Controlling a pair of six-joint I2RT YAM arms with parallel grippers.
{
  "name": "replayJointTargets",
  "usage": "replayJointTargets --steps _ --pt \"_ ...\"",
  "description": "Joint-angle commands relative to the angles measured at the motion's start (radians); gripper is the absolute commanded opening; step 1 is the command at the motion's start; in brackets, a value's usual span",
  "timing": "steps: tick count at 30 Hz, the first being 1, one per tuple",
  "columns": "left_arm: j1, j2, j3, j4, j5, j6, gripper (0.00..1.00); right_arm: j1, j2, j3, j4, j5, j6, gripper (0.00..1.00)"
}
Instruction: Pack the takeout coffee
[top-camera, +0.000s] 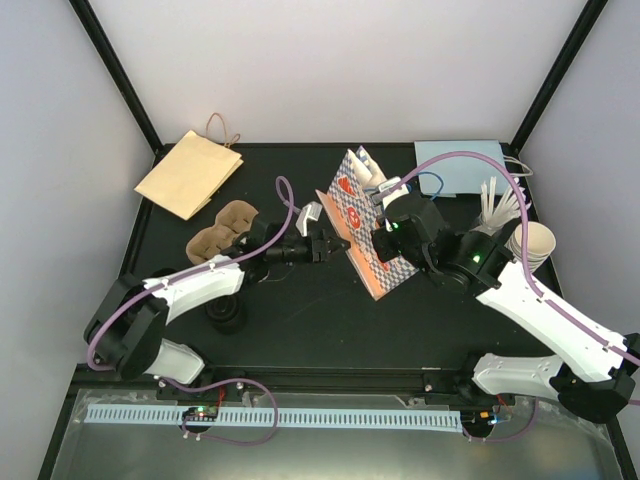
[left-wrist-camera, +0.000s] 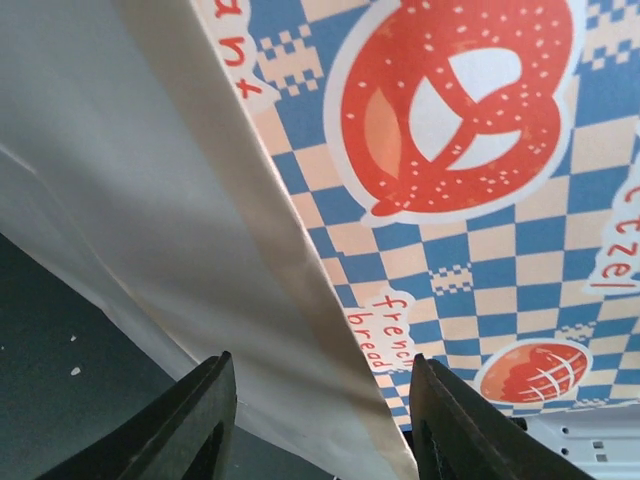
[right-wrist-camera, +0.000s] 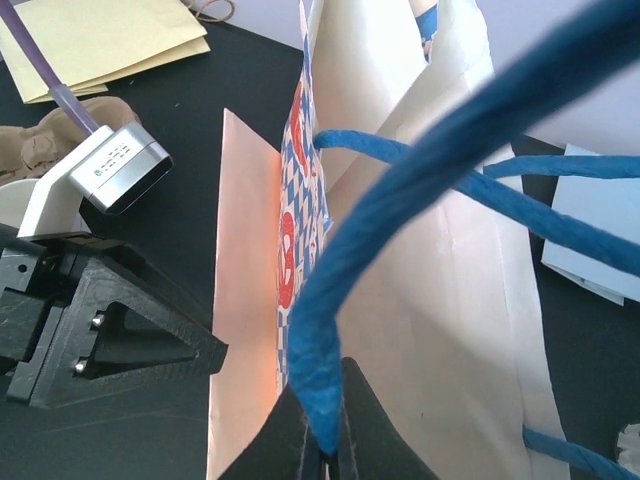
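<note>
Right gripper (right-wrist-camera: 325, 452) pinches the blue handle (right-wrist-camera: 400, 230) of the patterned bag (right-wrist-camera: 440, 300)

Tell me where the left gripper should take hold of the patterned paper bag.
Probably the bag's near side edge, approached from the left with jaws straddling the paper. That thin creased edge runs between the left gripper's open jaws, while the right gripper pins the blue handle opposite.
</note>
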Motion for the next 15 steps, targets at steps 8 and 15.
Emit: replayJointTargets --steps 8,15 --pt "-0.005 0.031 0.054 -0.011 -0.033 -0.028 0.33 -0.004 -0.013 -0.019 0.033 0.009 -0.004 0.01" --pt "-0.005 0.028 0.047 -0.040 -0.050 -0.018 0.20 -0.005 -0.025 -0.023 0.024 0.052 0.009 0.01"
